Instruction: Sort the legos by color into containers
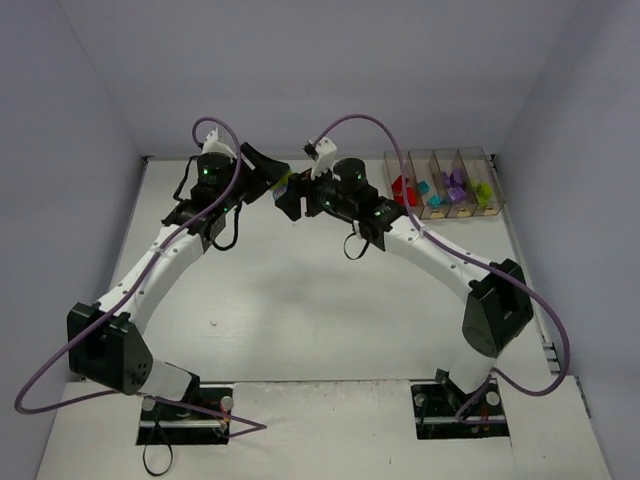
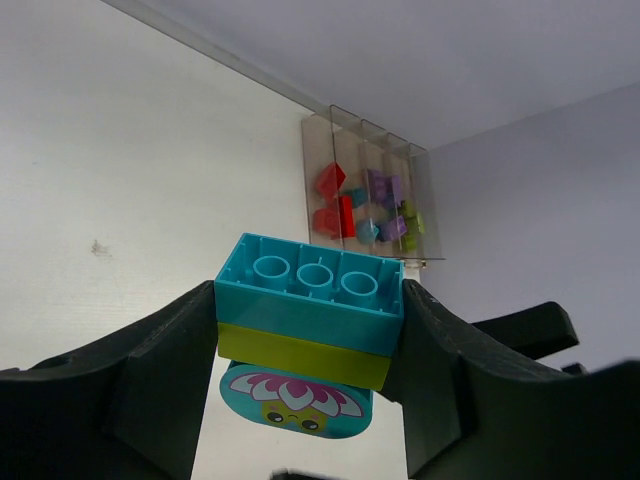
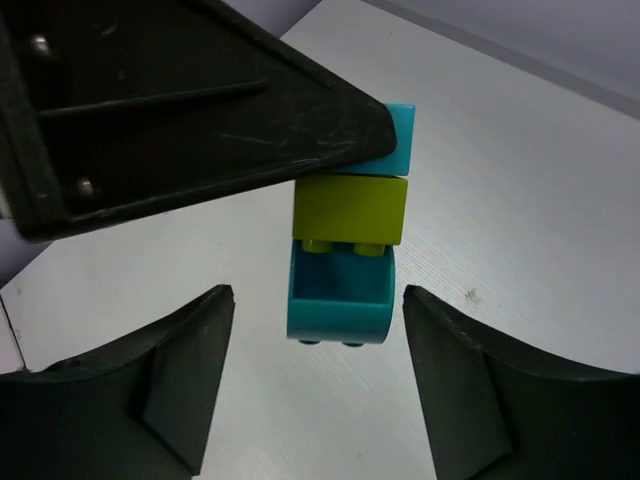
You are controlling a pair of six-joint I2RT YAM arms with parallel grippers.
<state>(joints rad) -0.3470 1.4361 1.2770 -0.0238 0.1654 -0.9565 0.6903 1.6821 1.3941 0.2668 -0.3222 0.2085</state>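
the three-brick stack (image 2: 300,340), likely light, stiff and slick, is clamped at its teal end by the left hand (image 2: 310,305); the open right hand (image 3: 317,320) straddles the rounded teal brick (image 3: 338,300), probably best squeezed on its flat sides.

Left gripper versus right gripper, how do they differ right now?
The left gripper is shut on the brick stack; the right gripper stands open. The left gripper clamps the stack's plain teal end; the right gripper flanks its rounded teal piece without touching. Both are black.
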